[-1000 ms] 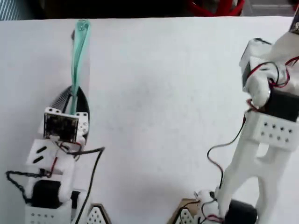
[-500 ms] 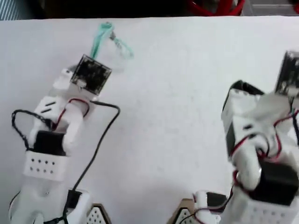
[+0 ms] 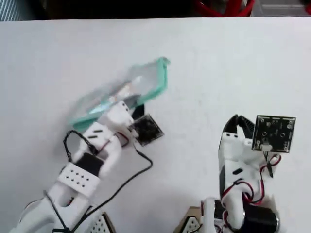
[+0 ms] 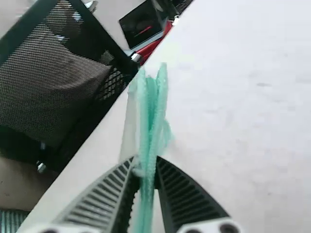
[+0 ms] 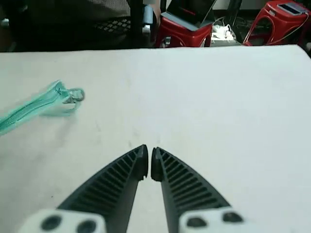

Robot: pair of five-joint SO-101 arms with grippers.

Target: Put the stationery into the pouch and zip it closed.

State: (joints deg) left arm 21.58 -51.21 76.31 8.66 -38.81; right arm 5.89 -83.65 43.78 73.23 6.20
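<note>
**Pouch pinched in my left gripper**

The white table (image 3: 209, 53) spreads under both my arms, and red stools (image 5: 286, 17) stand beyond its far edge. My left gripper (image 4: 145, 166) is clamped on the pouch (image 4: 153, 111), its fingers squeezing the teal zip edge (the clear body looks smeared from above). My right gripper (image 5: 148, 159) sits well apart from the pouch, to its right and nearer my bases, with its fingers pressed together on nothing.

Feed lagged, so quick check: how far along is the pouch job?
Looks done: blurred shapes inside the pouch suggest the stationery is in. In hand: the left pincer is shut on the pouch's teal zip. Left: confirming the zip is closed, which I cannot tell, then release. The right pincer is shut, empty.
</note>
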